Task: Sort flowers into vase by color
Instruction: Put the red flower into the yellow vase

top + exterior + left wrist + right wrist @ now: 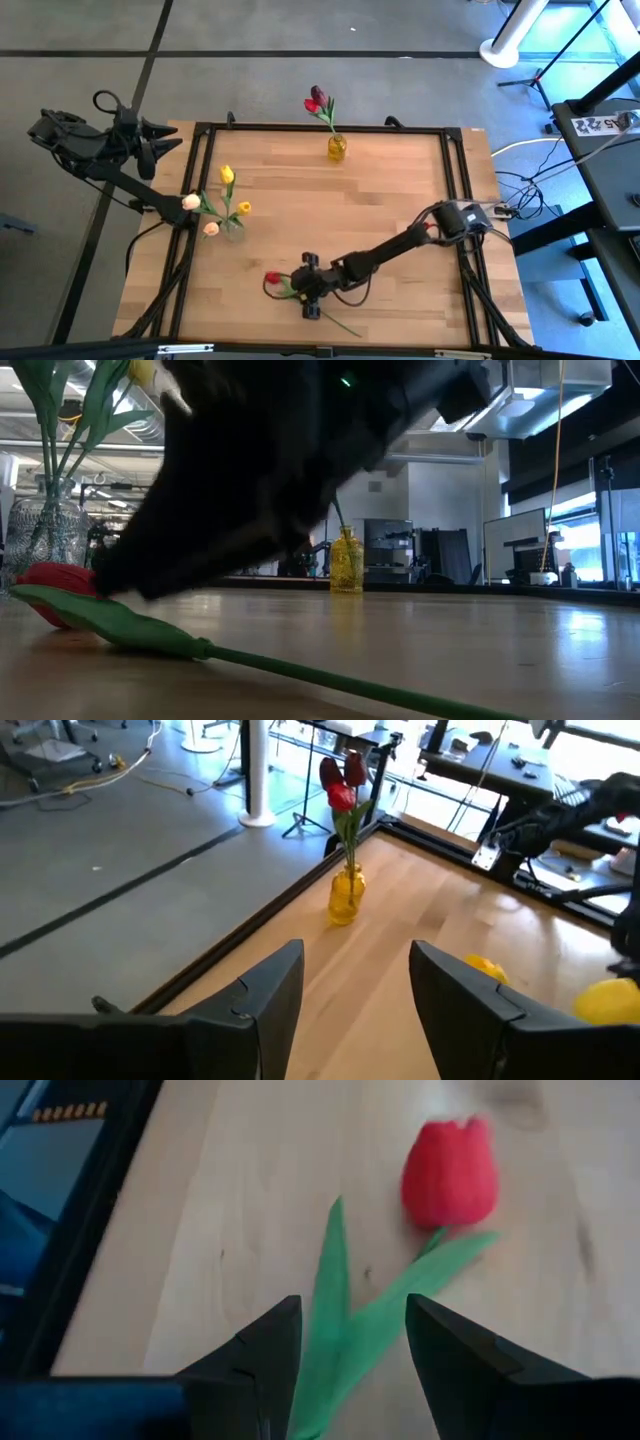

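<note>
A red tulip lies flat on the table near its near edge, with its head (272, 278), (450, 1172), (52, 586) toward the left and its stem (350, 680) trailing right. My right gripper (306, 288), (345, 1370) is low over it and open, one finger on either side of its green leaves (335, 1320). I see no touch. A yellow vase (337, 148), (345, 895) near the far edge holds a red and a maroon tulip. A clear vase (233, 229), (45, 525) on the left holds yellow and cream tulips. My left gripper (172, 138), (355, 1010) is open and waits beyond the table's far left corner.
A black frame (455, 180) runs around the wooden tabletop. The middle and right of the table show bare wood (400, 200). Beyond the right edge are cables and a dark desk (600, 150). A white stand base (510, 50) sits on the floor past the far edge.
</note>
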You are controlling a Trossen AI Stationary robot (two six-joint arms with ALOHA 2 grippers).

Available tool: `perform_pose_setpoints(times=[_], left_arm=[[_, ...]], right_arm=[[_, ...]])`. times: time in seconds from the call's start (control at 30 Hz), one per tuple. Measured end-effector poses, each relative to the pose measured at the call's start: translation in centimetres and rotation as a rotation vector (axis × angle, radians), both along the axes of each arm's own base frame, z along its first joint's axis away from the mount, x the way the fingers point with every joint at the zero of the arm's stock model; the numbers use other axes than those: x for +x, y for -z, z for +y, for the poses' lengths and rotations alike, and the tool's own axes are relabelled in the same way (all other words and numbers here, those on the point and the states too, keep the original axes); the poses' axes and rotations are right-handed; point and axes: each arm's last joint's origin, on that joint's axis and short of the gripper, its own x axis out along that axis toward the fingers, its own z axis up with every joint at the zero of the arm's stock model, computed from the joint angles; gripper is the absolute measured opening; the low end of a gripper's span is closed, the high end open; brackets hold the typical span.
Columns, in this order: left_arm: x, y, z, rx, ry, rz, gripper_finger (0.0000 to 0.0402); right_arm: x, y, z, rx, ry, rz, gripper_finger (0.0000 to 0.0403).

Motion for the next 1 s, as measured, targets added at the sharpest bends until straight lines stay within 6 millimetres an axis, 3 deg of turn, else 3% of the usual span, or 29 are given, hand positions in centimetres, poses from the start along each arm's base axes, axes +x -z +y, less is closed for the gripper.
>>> perform_pose_setpoints(times=[0.1,0.33,0.53,0.67,0.87,1.0], left_arm=[[0.0,0.0,0.0,-0.031,-0.019,-0.021,0.0179],[0.0,0.0,0.0,-0.071,-0.037,-0.045,0.0179],[0.0,0.0,0.0,-0.082,-0.049,-0.055,0.0179],[0.0,0.0,0.0,-0.087,-0.051,-0.058,0.0179],[0.0,0.0,0.0,-0.087,-0.052,-0.058,0.0179],[0.0,0.0,0.0,-0.087,-0.052,-0.059,0.0179]], right_arm=[[-0.3,1.6,0.7,-0.027,0.016,0.022,0.0182],[-0.7,2.5,1.0,-0.055,0.060,0.073,0.0173],[-1.4,2.5,0.5,-0.083,0.084,0.171,0.0083],[-1.3,1.5,0.6,-0.092,0.097,0.262,0.0013],[-1.2,-1.1,-0.2,-0.207,0.124,0.420,0.0027],[-0.7,-1.2,-1.3,-0.119,0.096,0.478,0.0021]])
